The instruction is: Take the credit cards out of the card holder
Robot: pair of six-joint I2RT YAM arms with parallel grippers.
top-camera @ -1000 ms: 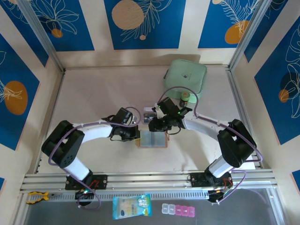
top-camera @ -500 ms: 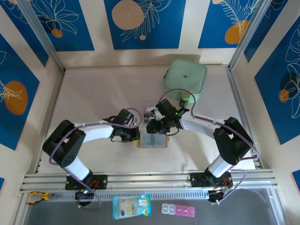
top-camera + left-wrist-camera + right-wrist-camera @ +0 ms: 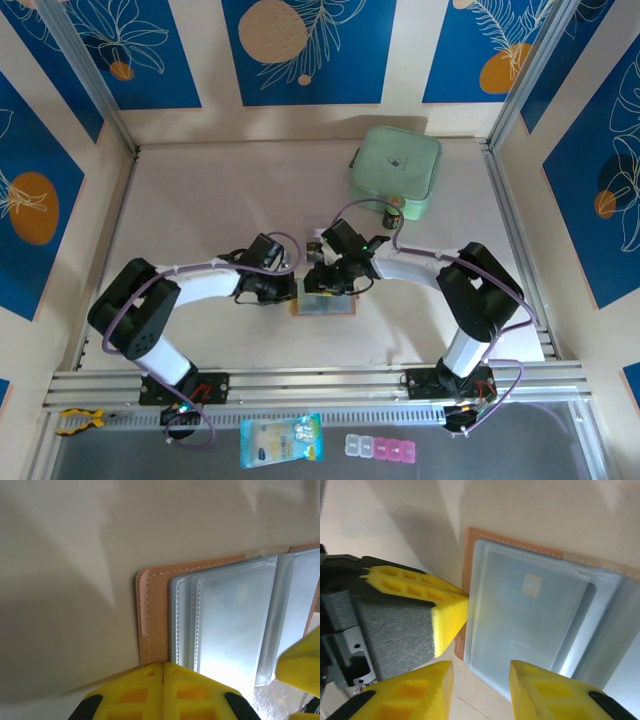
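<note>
**A:** From above, where's the card holder (image 3: 335, 305)?
**B:** Open at mid-surface (image 3: 200, 200), where both arms meet. A mint pouch (image 3: 397, 172) lies far right.
**A:** Left wrist?
**B:** The left pincer (image 3: 163, 672) is closed tight, tips on the holder's tan left edge.
**A:** Right wrist?
**B:** The right pincer (image 3: 481, 680) is narrowly parted and holds nothing. A card (image 3: 530, 605) sits in the clear pocket.

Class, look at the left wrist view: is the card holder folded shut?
No, the card holder lies spread open, with its grey pocketed inside facing up.
</note>
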